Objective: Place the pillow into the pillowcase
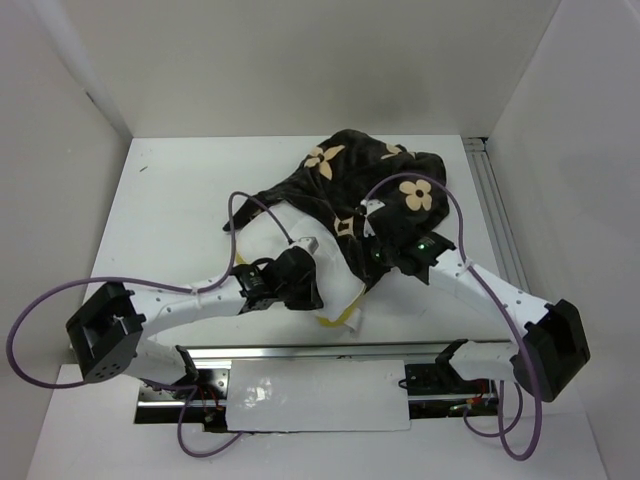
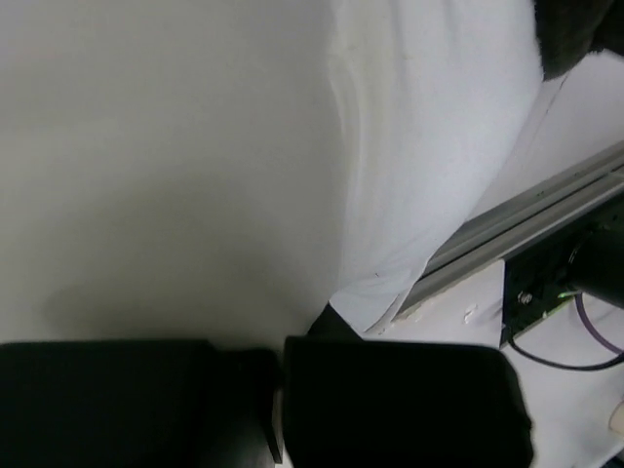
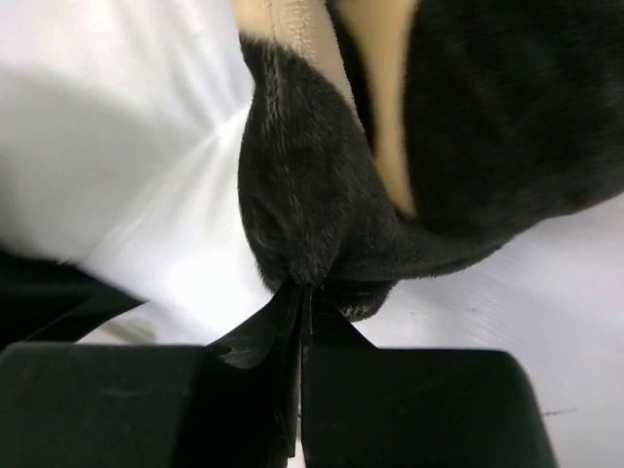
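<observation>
- Now the pillowcase [image 1: 370, 185] lies bunched up on the table [image 1: 180, 200], toward the back
- Part of the pillow [image 1: 335, 285] is inside it, and the near part sticks out in front, showing its yellow trim [image 1: 340, 318]
- The right gripper [image 3: 302, 302] has its jaws pinched tight on the edge of the pillowcase
- The left gripper [image 2: 281, 353] rests on the white pillow with its jaws pressed together; I cannot tell if any cloth is caught between them
</observation>
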`<state>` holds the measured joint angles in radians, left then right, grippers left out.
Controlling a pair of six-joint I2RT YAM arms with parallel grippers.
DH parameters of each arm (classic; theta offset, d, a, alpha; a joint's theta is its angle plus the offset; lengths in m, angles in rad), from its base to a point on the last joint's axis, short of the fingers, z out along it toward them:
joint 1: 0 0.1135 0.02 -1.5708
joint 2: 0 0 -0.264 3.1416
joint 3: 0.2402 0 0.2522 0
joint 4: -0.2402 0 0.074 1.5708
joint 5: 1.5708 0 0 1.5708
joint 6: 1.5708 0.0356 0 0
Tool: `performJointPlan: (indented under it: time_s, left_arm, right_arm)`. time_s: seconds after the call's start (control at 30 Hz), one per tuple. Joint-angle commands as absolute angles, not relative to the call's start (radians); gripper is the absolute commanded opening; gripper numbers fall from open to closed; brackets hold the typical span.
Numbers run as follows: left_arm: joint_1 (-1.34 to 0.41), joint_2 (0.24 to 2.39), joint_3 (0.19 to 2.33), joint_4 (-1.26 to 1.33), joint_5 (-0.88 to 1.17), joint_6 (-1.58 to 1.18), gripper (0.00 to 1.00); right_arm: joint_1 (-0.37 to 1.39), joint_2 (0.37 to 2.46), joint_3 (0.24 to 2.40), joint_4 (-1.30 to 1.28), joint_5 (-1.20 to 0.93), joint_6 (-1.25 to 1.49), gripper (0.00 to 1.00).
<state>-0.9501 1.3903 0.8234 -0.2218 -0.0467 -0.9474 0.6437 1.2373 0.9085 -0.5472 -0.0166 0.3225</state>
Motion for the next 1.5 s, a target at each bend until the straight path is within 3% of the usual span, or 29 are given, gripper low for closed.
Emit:
performJointPlan:
  time_s: [0.0, 0.27, 0.47, 0.6, 0.73, 0.87, 0.97, 1.17, 1.2, 1.27, 1.37, 1.47]
  left_arm:
    - [-0.95, 1.372, 0.905, -0.132, -0.198, -0.908, 0.0]
    - [-0.95, 1.171, 0.985, 0.044, -0.527, -0.838, 0.0]
    - [-0.95, 1.149, 1.031, 0.237, -0.668, -0.759, 0.0]
    - [-0.95, 1.227, 1.042, 0.313, -0.796, -0.802, 0.0]
    - [-0.95, 1.452, 1.159, 0.139, -0.968, -1.062, 0.0]
    - [-0.939, 1.633, 1.26, 0.096, -0.974, -1.135, 0.0]
    - [-0.913, 1.744, 1.31, 0.0, -0.812, -1.233, 0.0]
    - [-0.913, 1.672, 1.109, 0.191, -0.658, -1.235, 0.0]
    - [-0.913, 1.657, 1.065, 0.215, -0.614, -1.208, 0.01]
    - [-0.913, 1.631, 1.054, 0.197, -0.566, -1.181, 0.24]
    - [-0.913, 1.583, 1.042, 0.099, -0.468, -1.154, 0.42]
    - [-0.913, 1.519, 0.997, 0.016, -0.376, -1.12, 0.44]
  right_arm:
    - [0.65, 1.158, 1.003, -0.502, -0.152, 0.288, 0.0]
    - [0.65, 1.138, 1.277, -0.497, -0.518, 0.23, 0.0]
    - [0.722, 1.177, 1.498, -0.531, -0.604, 0.176, 0.0]
    - [0.744, 1.177, 1.517, -0.52, -0.635, 0.198, 0.0]
    - [0.762, 1.177, 1.517, -0.477, -0.678, 0.233, 0.0]
    - [0.785, 1.167, 1.568, -0.495, -0.657, 0.253, 0.0]
    - [0.796, 1.167, 1.577, -0.524, -0.602, 0.244, 0.0]
    - [0.796, 1.158, 1.562, -0.581, -0.48, 0.23, 0.0]
    - [0.796, 1.158, 1.548, -0.581, -0.45, 0.23, 0.0]
    - [0.796, 1.149, 1.531, -0.603, -0.379, 0.241, 0.0]
    - [0.787, 1.129, 1.47, -0.633, -0.309, 0.25, 0.0]
    - [0.787, 1.111, 1.39, -0.656, -0.247, 0.261, 0.01]
